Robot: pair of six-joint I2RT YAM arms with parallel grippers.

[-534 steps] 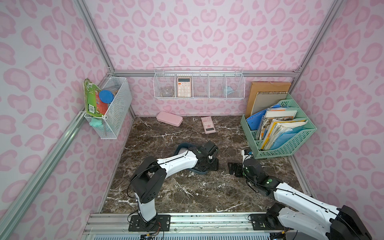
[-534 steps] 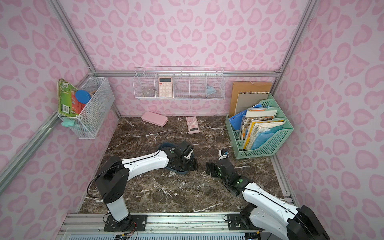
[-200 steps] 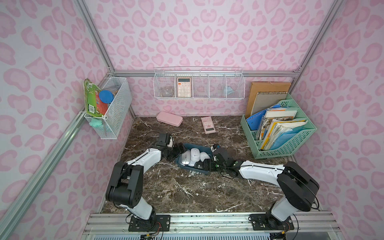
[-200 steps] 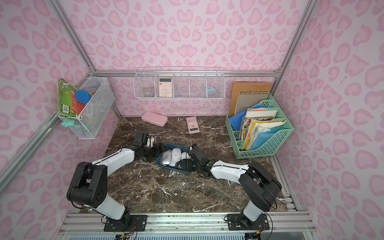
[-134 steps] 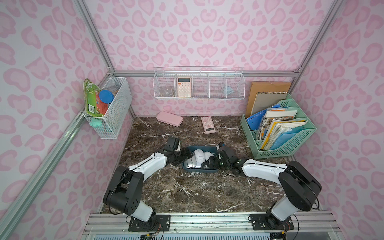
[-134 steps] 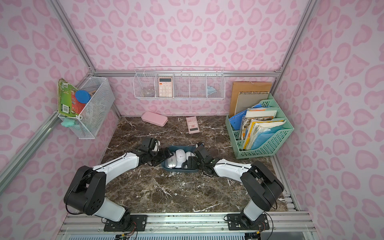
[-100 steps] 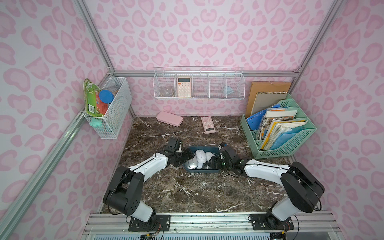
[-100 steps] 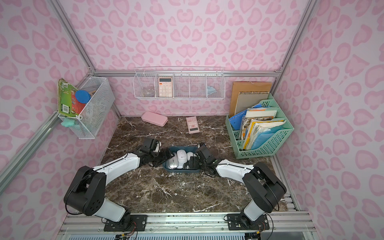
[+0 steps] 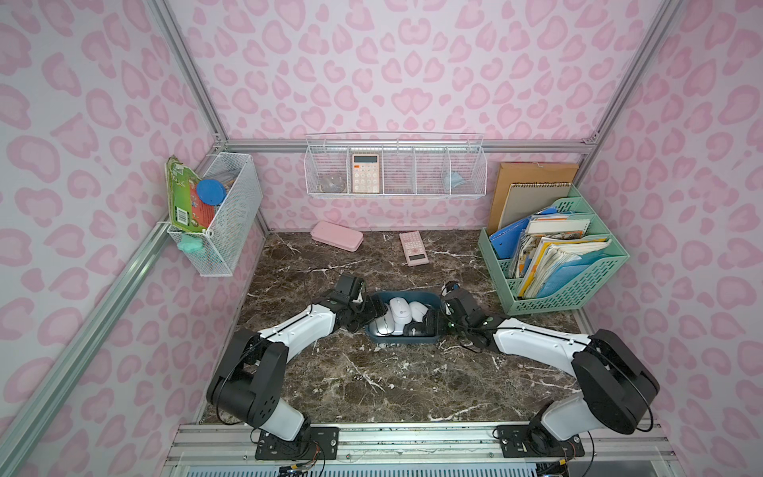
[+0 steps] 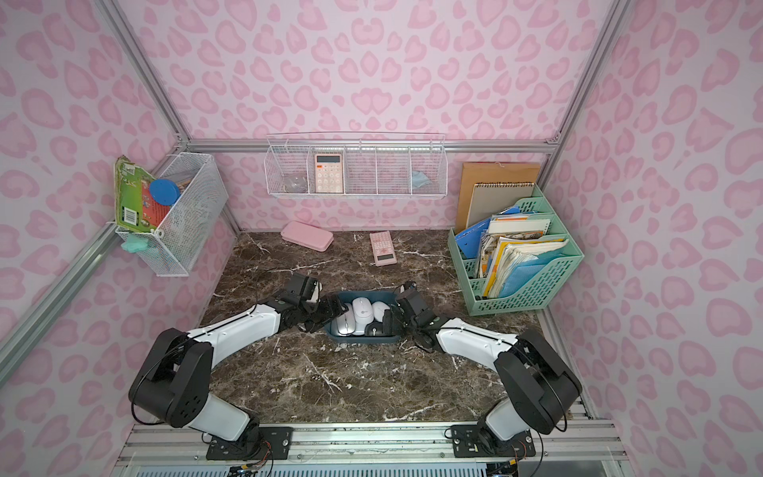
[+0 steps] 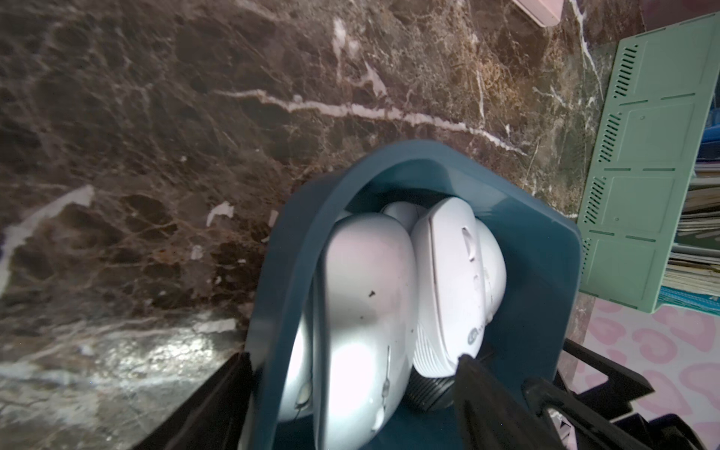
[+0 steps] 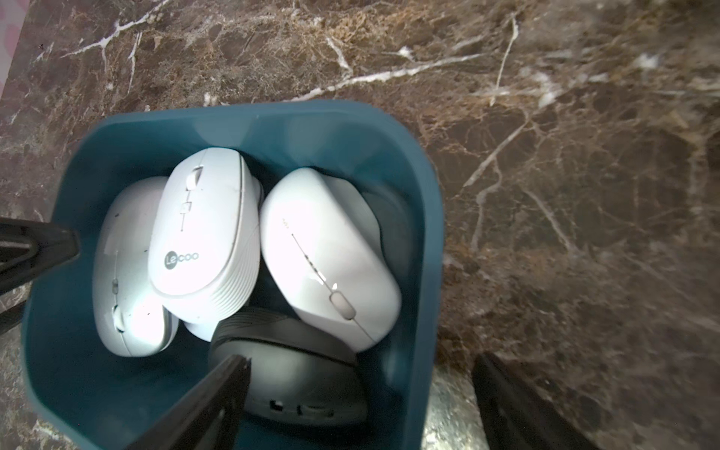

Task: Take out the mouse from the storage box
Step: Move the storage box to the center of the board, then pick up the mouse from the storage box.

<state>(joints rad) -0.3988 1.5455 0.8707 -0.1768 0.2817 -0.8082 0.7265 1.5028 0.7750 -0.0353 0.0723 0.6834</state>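
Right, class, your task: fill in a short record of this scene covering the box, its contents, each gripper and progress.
Storage box: teal, upright on the marble table.
Contents: at least three pale mice, one black mouse.
Left gripper: open, straddling one end wall.
Right gripper: open, straddling the opposite end wall.
Progress: no mouse lifted out.

upright teal storage box [image 9: 402,340] on marble tabletop [image 9: 371,373], crowded with mice [image 9: 399,309] (mostly white, one black)

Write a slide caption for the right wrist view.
Open right pincer straddles a wall of the storage box, one finger over the dark mouse beside three white mice.
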